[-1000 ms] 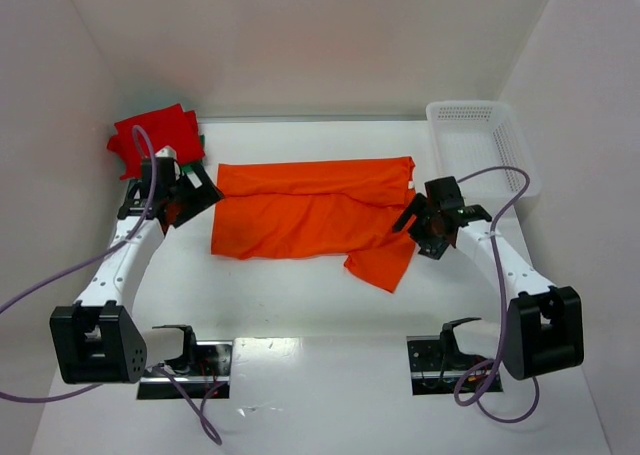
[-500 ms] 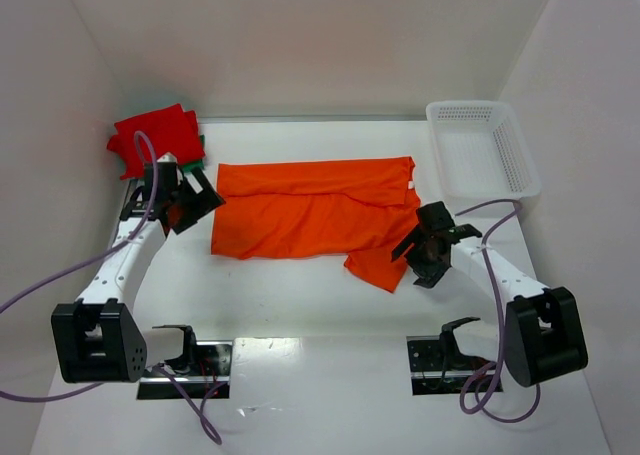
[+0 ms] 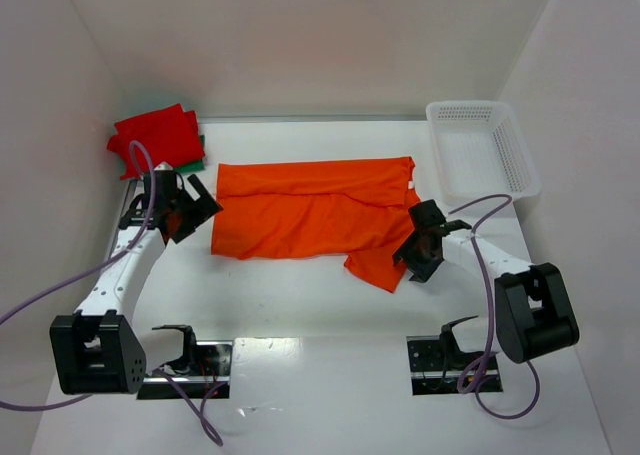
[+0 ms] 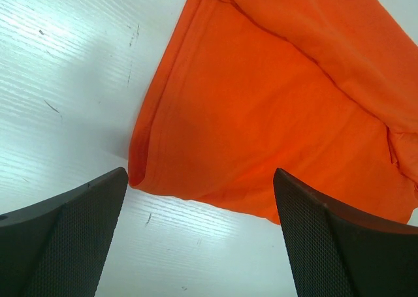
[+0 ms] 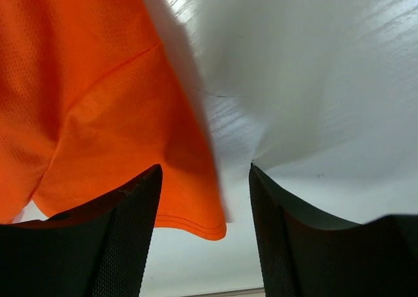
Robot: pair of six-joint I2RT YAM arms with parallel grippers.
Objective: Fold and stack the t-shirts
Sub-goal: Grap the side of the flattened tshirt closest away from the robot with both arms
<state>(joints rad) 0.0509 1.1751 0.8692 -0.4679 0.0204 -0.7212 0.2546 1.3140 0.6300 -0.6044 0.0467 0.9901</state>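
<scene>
At the near edge of the worktop (image 3: 320, 320) the two arm bases stand side by side, with purple cables (image 3: 60, 290) looping off them.

The right hand (image 3: 413, 247) is low over the worktop at the near right part of the orange t-shirt (image 3: 310, 215), where a sleeve flap sticks out toward the near edge. Its fingers (image 5: 104, 245) are apart with a clear gap. In the right wrist view the corner of the sleeve's hem lies in that gap, close to one finger, with bare worktop filling the rest. Nothing is pinched.

The left hand (image 3: 200, 210) sits just off the shirt's left edge. Its fingers (image 4: 59, 245) are spread wide and empty. In the left wrist view the shirt's near left corner lies between them on the worktop below.

The orange t-shirt itself lies flat across the middle of the worktop, stretched left to right. It is partly folded, with a long fold line running along its far half.

Farther back, in the far left corner, a folded red t-shirt (image 3: 155, 135) rests on a dark green t-shirt (image 3: 193, 162), of which only a sliver shows at the near right side.

In the far right corner is a white perforated basket (image 3: 522, 165), close beside the orange shirt.
</scene>
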